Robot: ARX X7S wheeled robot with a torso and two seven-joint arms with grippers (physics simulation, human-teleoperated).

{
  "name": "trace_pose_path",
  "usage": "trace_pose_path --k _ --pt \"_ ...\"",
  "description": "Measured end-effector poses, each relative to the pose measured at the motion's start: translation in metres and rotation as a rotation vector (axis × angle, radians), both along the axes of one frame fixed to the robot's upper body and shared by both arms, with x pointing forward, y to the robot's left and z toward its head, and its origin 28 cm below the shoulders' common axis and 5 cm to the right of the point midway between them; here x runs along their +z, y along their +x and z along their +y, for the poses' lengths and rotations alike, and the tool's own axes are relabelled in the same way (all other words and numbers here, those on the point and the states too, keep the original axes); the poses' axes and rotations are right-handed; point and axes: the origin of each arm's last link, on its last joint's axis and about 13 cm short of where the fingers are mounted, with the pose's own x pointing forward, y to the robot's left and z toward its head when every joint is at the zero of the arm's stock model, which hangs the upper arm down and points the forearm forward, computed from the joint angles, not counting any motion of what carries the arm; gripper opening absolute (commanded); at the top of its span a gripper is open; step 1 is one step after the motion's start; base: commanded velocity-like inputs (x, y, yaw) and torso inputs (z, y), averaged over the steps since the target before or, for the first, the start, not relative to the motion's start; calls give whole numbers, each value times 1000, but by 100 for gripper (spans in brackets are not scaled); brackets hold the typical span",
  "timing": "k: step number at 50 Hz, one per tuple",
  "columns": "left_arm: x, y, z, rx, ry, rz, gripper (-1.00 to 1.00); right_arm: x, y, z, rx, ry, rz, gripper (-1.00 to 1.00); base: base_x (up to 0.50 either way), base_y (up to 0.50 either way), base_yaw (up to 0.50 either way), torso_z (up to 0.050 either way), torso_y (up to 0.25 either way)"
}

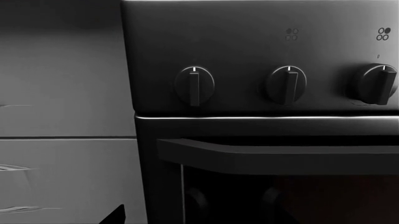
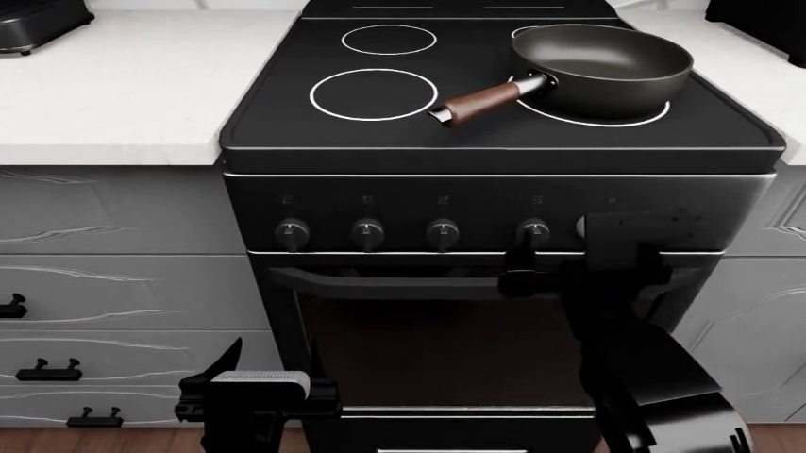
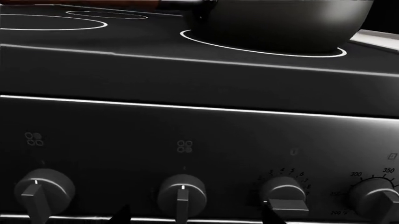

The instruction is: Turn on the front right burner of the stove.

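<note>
The black stove fills the middle of the head view. Its front right burner is the widest white ring, mostly covered by a dark frying pan; ring and pan also show in the right wrist view. My right gripper is at the knob panel and open, its fingertips straddling one upright knob without touching it. My left gripper hangs low at the oven door's left edge, open and empty; only one fingertip shows in its wrist view.
A row of round knobs runs across the panel above the oven door's bar handle. White counters flank the stove, with grey drawers below. A black toaster sits at the back left.
</note>
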Motion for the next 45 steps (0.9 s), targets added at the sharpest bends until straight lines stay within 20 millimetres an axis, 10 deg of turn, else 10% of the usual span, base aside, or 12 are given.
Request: trace_pose_path --k 45 --pt "0 0 1 3 -2 3 100 -16 37 3 24 -20 86 100 0 0 0 0 0"
